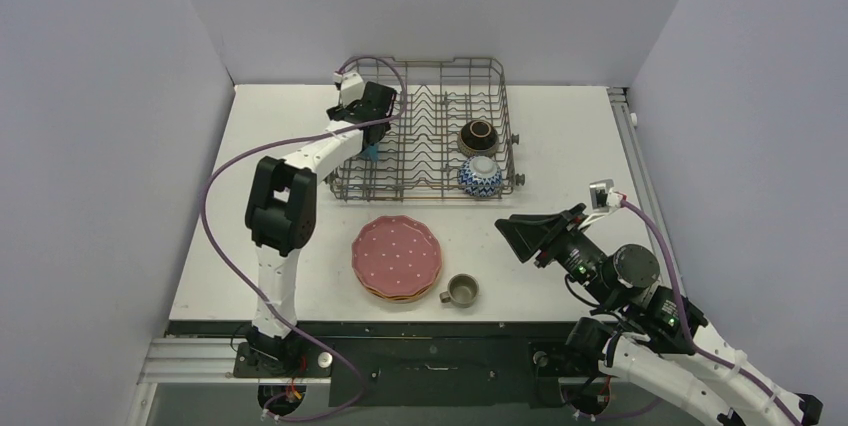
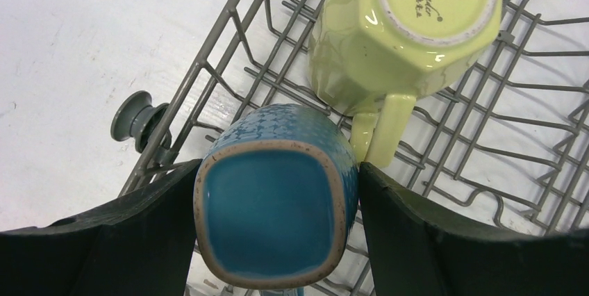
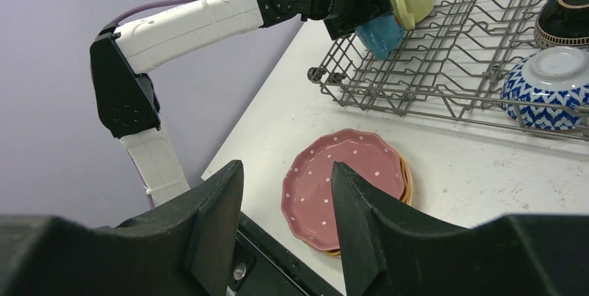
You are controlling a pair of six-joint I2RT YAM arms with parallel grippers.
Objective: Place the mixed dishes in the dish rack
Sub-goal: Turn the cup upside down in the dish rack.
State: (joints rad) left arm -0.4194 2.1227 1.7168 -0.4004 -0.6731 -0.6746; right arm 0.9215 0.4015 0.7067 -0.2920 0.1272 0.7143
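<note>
Left claw (image 2: 278, 171) clamps blue mug (image 2: 271, 219), base up, in the dish rack (image 1: 420, 193) left corner beside yellow mug (image 2: 403, 25). Next: let go, lift clear. Right claw (image 3: 286, 167) parted, empty, near plates (image 1: 397, 254).

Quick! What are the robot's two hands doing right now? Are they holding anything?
Left tool: closed on the blue mug.
Right tool: open, holding nothing.

Dish rack (image 1: 420, 192) middle rows bare; blue mug (image 2: 278, 199), yellow mug (image 2: 403, 25) at left end; brown bowl (image 1: 478, 136), blue-white bowl (image 1: 480, 176) at right
</note>
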